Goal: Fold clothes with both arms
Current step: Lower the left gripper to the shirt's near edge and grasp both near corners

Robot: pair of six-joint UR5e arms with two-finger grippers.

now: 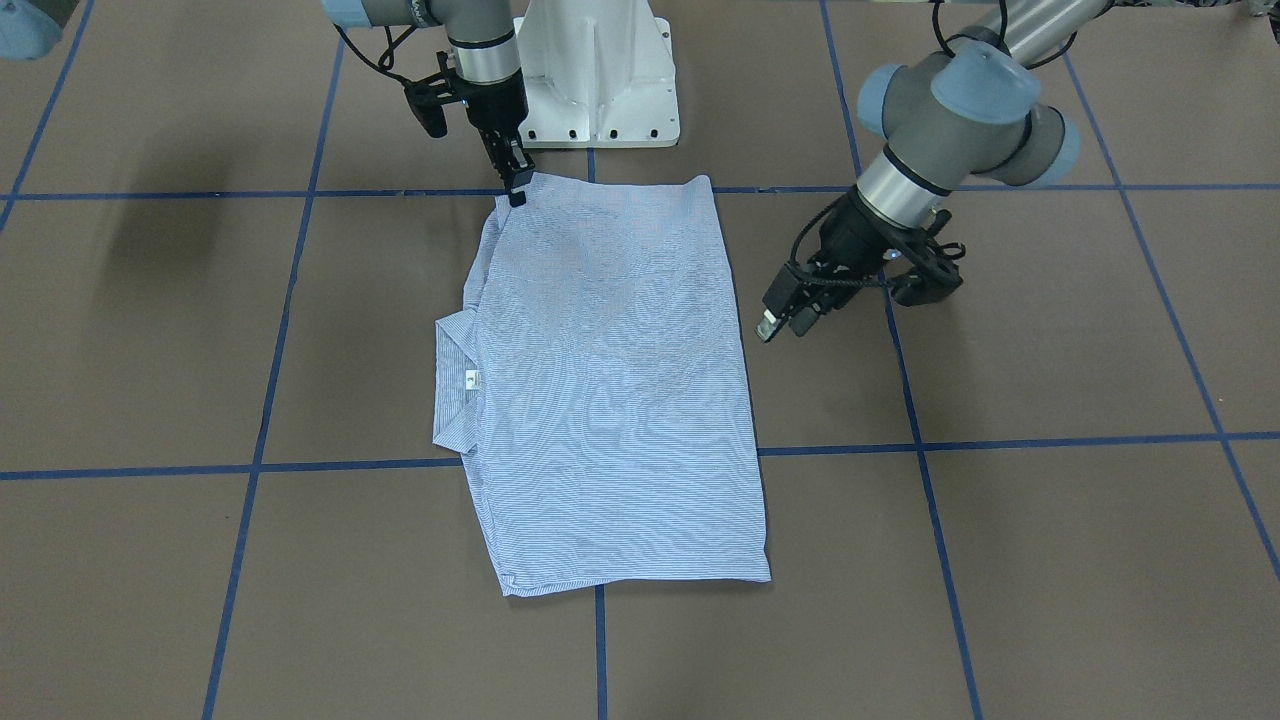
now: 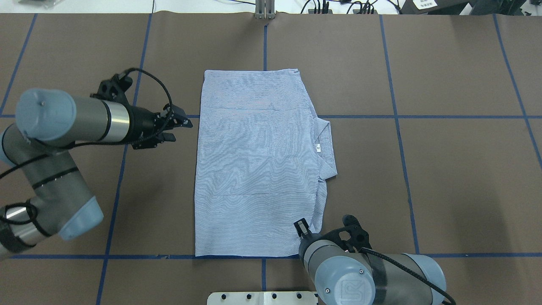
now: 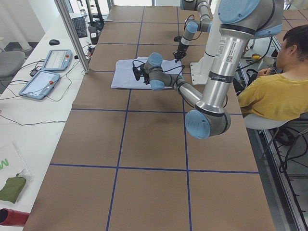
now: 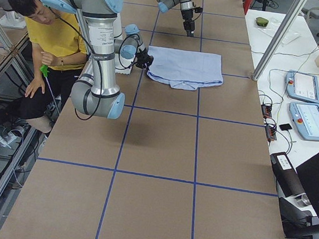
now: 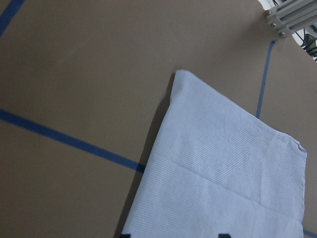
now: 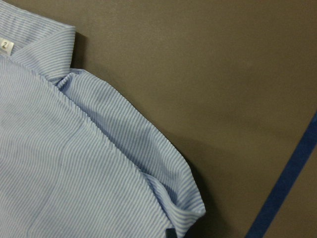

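Observation:
The light blue striped shirt [image 1: 610,400] lies folded into a flat rectangle on the brown table [image 2: 423,169], buttons hidden. Its collar with the white neck tag [image 2: 317,147] sticks out on my right side. My right gripper [image 1: 516,192] points down at the shirt's near right shoulder corner [image 6: 183,213], which is bunched up there; the fingers look shut on that cloth. It also shows in the overhead view [image 2: 301,225]. My left gripper [image 2: 180,127] is open and empty, well above the table beside the shirt's left edge [image 5: 148,163]. It is tilted toward the shirt without touching it.
The white pedestal base [image 1: 600,90] stands just behind the shirt's near edge. Blue tape lines [image 2: 423,117] cross the table. An aluminium post [image 3: 72,33] and tablets [image 3: 48,72] stand at the far side. A person in yellow [image 3: 274,96] sits beside the robot.

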